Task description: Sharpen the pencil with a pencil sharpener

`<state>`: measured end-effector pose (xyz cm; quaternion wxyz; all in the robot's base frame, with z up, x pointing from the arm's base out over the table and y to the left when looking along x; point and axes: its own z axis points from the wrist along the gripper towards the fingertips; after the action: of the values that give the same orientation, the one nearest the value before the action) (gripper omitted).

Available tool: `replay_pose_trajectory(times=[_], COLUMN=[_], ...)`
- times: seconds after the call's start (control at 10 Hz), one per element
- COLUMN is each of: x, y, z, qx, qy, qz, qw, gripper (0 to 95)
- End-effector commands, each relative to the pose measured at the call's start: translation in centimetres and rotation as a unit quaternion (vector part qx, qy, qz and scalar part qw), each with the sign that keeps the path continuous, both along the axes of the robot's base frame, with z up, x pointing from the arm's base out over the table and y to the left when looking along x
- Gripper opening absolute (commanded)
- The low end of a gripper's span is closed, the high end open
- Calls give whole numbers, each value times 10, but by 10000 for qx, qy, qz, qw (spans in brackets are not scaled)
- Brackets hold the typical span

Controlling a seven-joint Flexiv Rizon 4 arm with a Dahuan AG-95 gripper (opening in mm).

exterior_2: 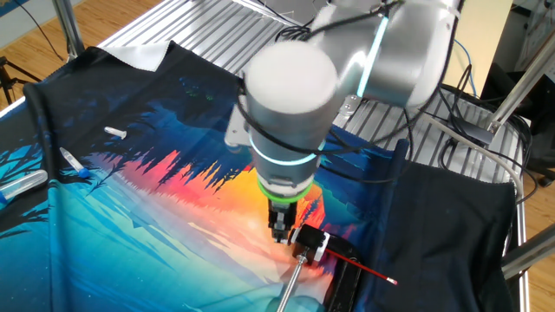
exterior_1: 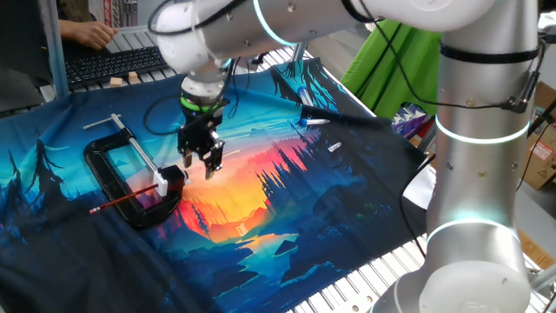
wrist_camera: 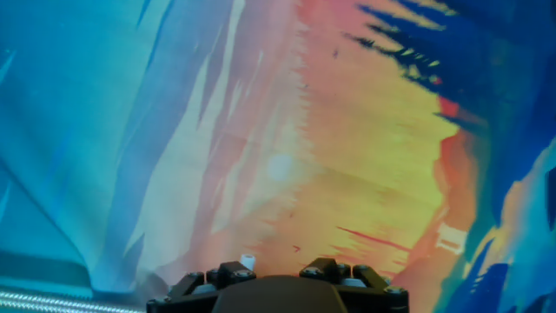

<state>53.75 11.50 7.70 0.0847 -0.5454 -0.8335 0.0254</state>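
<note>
A thin red-orange pencil (exterior_1: 120, 203) lies low over the printed cloth with one end in a small white and black sharpener (exterior_1: 167, 182). The sharpener is held in a black C-clamp (exterior_1: 113, 167). In the other fixed view the pencil (exterior_2: 368, 269) sticks out to the right of the sharpener (exterior_2: 311, 242). My gripper (exterior_1: 201, 163) hangs just right of the sharpener, a little above the cloth, fingers apart and holding nothing. It also shows in the other fixed view (exterior_2: 278, 230). The hand view shows cloth, my gripper's fingers and the clamp's screw rod.
The clamp's silver screw rod with T-handle (exterior_1: 132, 142) points to the back left. Pens (exterior_1: 314, 120) and a small white piece (exterior_1: 334, 146) lie on the cloth at the back right. A keyboard (exterior_1: 113, 63) and small wooden blocks (exterior_1: 123, 80) sit behind the cloth.
</note>
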Motion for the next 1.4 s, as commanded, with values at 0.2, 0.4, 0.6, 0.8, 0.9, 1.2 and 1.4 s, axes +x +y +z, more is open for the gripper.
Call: replay_pose_trajectory(times=[0.2,0.4,0.6,0.8,0.9,1.2,1.4], x=[-23,-41,-58,-64,-65,-67,-66], y=[-15,-27,-33,-36,-39,-45,-48], z=[40,59,65,68,70,75,75], qx=[371,437,508,133,-142,-307,-411], qy=[82,54,-62,-211,-369,-436,-454], qz=[2144,3122,3672,4172,4307,4716,4893], qw=[9760,9490,9287,9085,9016,8802,8700], gripper=[0,0,0,0,0,0,0])
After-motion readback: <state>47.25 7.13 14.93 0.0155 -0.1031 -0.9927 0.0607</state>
